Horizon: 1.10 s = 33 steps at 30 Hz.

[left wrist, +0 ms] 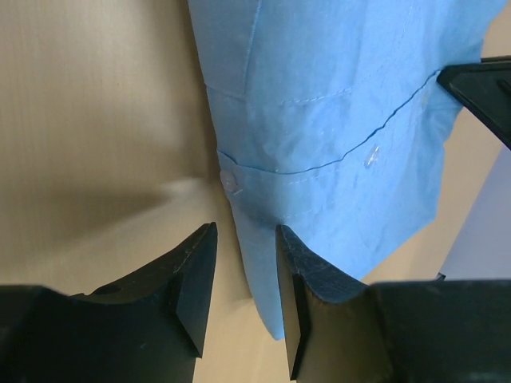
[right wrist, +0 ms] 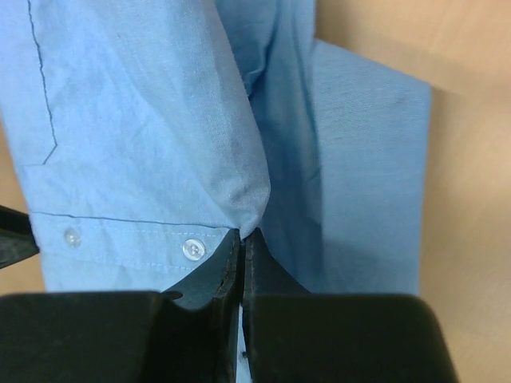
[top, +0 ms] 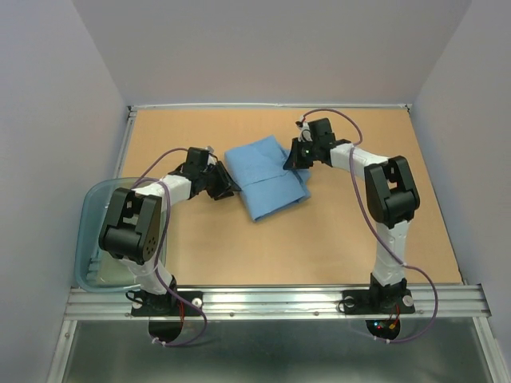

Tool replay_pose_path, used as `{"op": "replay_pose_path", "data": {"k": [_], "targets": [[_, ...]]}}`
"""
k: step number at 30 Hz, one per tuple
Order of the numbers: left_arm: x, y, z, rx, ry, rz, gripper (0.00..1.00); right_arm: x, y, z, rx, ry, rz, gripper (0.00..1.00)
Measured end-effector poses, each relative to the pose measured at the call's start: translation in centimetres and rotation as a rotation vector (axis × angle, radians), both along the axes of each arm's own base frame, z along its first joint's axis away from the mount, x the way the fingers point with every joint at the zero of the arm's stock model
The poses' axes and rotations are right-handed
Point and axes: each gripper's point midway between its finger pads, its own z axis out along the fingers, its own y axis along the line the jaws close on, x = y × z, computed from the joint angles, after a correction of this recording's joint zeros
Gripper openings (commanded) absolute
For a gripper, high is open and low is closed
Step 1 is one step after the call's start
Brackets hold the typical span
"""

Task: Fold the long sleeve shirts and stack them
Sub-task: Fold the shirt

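1. A single light blue shirt (top: 263, 179) lies on the far middle of the table (top: 319, 247). It is already doubled into a compact, roughly rectangular bundle between the two arms.
2. The right gripper (right wrist: 241, 239) is clamped on a fold at the bundle's right edge, and cloth bunches where the closed tips meet.
3. The left gripper (left wrist: 246, 239) sits at the bundle's left edge with its jaws apart. The shirt's buttoned edge runs into the gap, and no pinch shows.
4. Folding looks well advanced but unfinished: the bundle's edges are uneven, so a last fold or squaring-up probably remains. No stack has been started.
5. By count there are one shirt, two grippers and one clear plastic tub (top: 89, 215) at the table's near left. Whether the tub holds more shirts cannot be made out.
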Motion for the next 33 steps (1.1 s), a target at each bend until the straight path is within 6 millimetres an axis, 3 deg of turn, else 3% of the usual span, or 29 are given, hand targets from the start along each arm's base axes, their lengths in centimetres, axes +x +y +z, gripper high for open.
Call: {"op": "replay_pose_path", "data": {"k": [5,9,19,25,33], "targets": [[0.1,-0.2,0.1,-0.011,-0.001,0.004,0.45,0.8,-1.4,-1.8,-0.013,0.018,-0.006,0.01],[0.1,-0.2,0.2,-0.014,-0.002,0.004,0.45,1.1,-1.7,-1.8,-0.021,0.007,-0.001,0.08],[-0.2,-0.5,-0.1,-0.002,-0.003,-0.011,0.44,1.7,-2.7,-1.9,-0.091,-0.029,-0.006,0.04],[-0.2,-0.5,-0.4,0.007,0.004,-0.013,0.36,1.5,-2.8,-0.8,-0.093,-0.046,0.005,0.02],[1.8,-2.0,-1.4,0.004,0.022,-0.019,0.25,1.6,-2.7,-0.2,-0.089,-0.054,0.009,0.01]]}}
